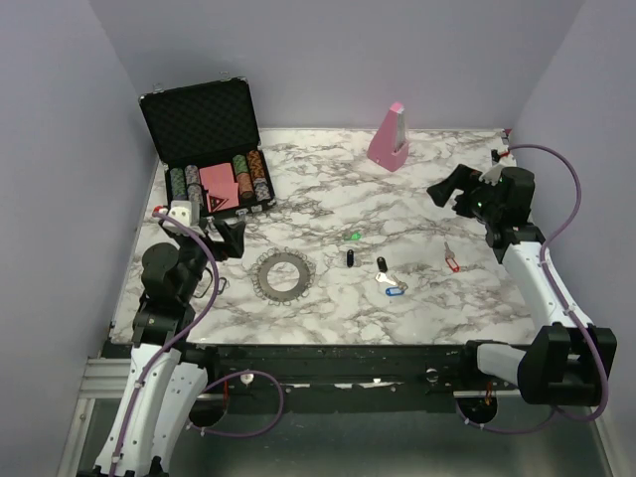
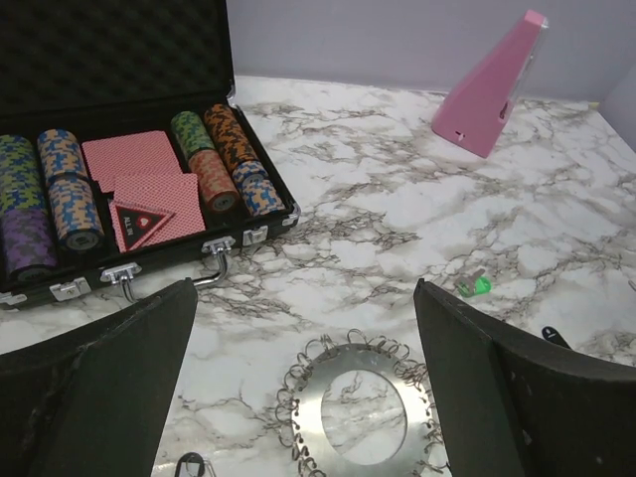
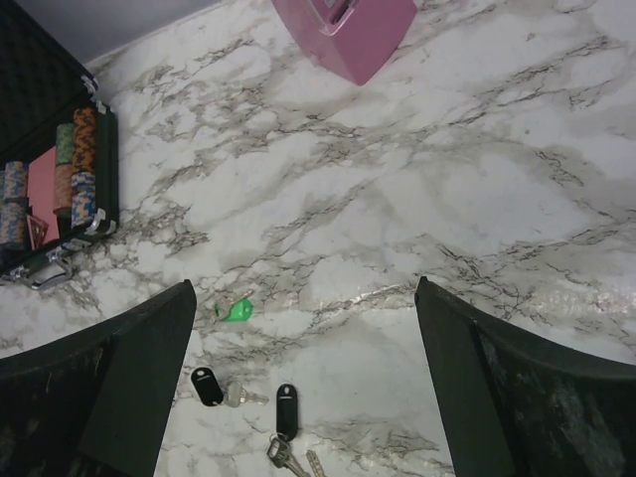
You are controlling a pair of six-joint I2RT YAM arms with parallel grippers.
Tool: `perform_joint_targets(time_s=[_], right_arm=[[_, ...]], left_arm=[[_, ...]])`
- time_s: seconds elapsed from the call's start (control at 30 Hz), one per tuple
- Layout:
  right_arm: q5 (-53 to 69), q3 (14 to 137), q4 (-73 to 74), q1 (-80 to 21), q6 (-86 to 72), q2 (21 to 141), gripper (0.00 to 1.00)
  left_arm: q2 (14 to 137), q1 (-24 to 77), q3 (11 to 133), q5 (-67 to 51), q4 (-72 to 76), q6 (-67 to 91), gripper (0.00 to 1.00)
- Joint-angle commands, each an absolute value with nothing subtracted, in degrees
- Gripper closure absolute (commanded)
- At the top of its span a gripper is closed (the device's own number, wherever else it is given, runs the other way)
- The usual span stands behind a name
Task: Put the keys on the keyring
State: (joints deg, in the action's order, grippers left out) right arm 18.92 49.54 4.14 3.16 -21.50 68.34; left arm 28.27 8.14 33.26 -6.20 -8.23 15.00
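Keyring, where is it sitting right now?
In the top view the keyring lies flat left of centre, between the left gripper and the nearest black key.

Marble-pattern white and grey bench (image 1: 328, 194) reads smooth and glossy to me, with some glare in the right wrist view. Large flat grey metal keyring (image 2: 360, 360): bare satin plate, thin wire loops on the rim. Small silver metal keys (image 3: 283, 455): shiny blades. Their tags look plastic: green tag (image 3: 236, 311) bright, black tags (image 3: 207, 386) glossy. Pink wedge-shaped block (image 2: 489, 89): smooth plastic, slight sheen. Black carry case (image 2: 109, 60): matt dimpled foam in the lid, polished metal latches (image 2: 119, 271). Left end effector (image 2: 303, 288) and right end effector (image 3: 303, 288): fingers matt black, faintly grainy.
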Motion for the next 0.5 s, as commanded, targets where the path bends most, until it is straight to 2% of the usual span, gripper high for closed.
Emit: perform_joint_targets(time_s=[0.0,0.3,0.37,0.47], right_arm=[[19.2,49.7,3.7,3.9,-21.8,67.3,0.00],[21.8,45.8,0.5,4.1,-16.4,66.8,0.00],[26.1,44.7,-1.4,4.0,-12.9,66.2,0.00],[43.9,41.9,-3.2,4.0,-4.1,65.3,0.00]], left_arm=[[29.1,8.3,34.4,-8.5,-7.1,15.0,0.01],[30.8,8.3,35.3,-9.8,-7.9,15.6,0.01],[31.3,8.4,35.5,-10.4,-8.2,15.6,0.01],[32.3,8.4,36.0,-11.4,-8.9,16.3,0.01]])
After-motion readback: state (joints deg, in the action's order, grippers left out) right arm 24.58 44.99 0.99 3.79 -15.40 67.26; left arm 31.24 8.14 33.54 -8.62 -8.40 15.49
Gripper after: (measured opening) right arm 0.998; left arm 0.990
